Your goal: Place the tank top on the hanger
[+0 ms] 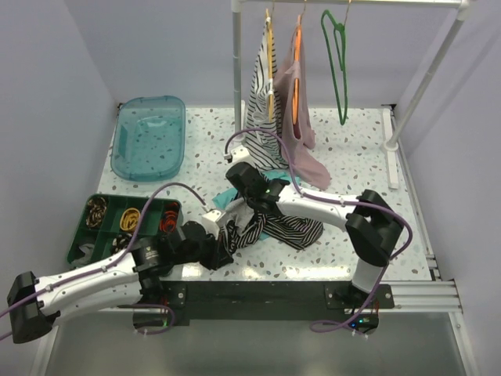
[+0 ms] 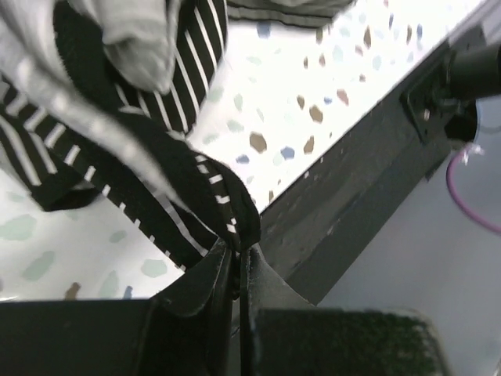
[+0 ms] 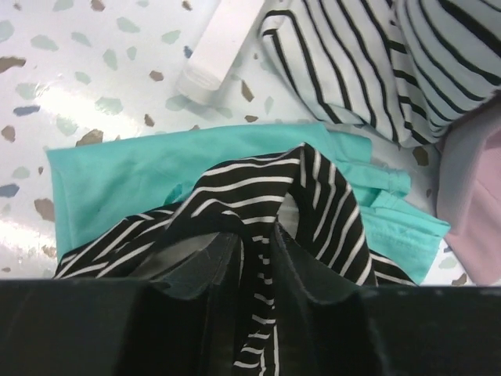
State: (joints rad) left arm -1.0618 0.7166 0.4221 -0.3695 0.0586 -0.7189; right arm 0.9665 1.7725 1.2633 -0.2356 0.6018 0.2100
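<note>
Leftmost, near edge: green tray (image 1: 81,235) with several compartments. They hold coiled bands (image 1: 129,218), tan in the far-left cell, yellow next to it and red to the right. The contents of the near cells are too dark to tell.

Far left: a clear teal bin (image 1: 149,137) sits flat on the speckled table (image 1: 368,180), whose speckles show through the bin floor.

Left gripper (image 1: 223,251) (image 2: 239,258): low at the near edge, jaws pressed together on a black-trimmed edge of the tank top (image 1: 274,227) (image 2: 180,180).

The tank top lies crumpled at table centre between the two grippers, partly over a teal cloth (image 1: 227,196) (image 3: 156,172).

Right gripper (image 1: 249,211) (image 3: 258,251): just beyond the left one, pointing down into the fabric. Its jaws stand close, with a striped fold of the tank top (image 3: 258,188) pinched between them. The fold rises into a small loop past the fingertips.

Far centre, on the rail (image 1: 352,2): a striped garment (image 1: 262,117) on a yellow hanger (image 1: 270,63), then a pink garment (image 1: 301,133) on an orange hanger (image 1: 296,70).

Right of these hangs the green hanger (image 1: 338,63), bare, hook on the rail, well apart from the tank top.
</note>
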